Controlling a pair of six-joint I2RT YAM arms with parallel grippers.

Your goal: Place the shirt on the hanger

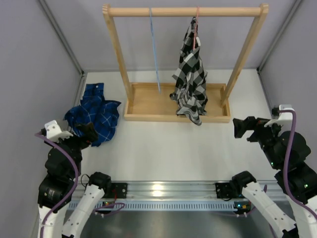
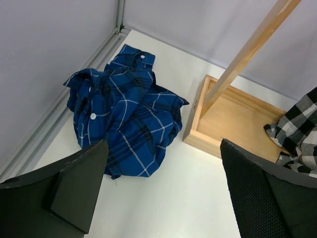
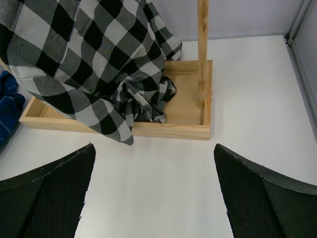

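The dark blue plaid shirt (image 1: pixel 95 113) lies crumpled on the white table at the left, near the wall; the left wrist view shows it (image 2: pixel 124 119) with white buttons. The thin light blue hanger (image 1: pixel 154 49) hangs empty from the wooden rail. My left gripper (image 1: pixel 88 133) is open and empty, just at the shirt's near edge; its fingers (image 2: pixel 79 191) frame part of the shirt and bare table. My right gripper (image 1: pixel 242 128) is open and empty at the right, facing the rack; its fingers (image 3: pixel 54 198) show in the right wrist view.
A wooden rack (image 1: pixel 185 11) with a tray base (image 1: pixel 148 101) stands at the back centre. A black-and-white checked shirt (image 1: pixel 192 74) hangs from it on a pinkish-red hanger (image 1: pixel 197 20). Grey walls close in left, right and back.
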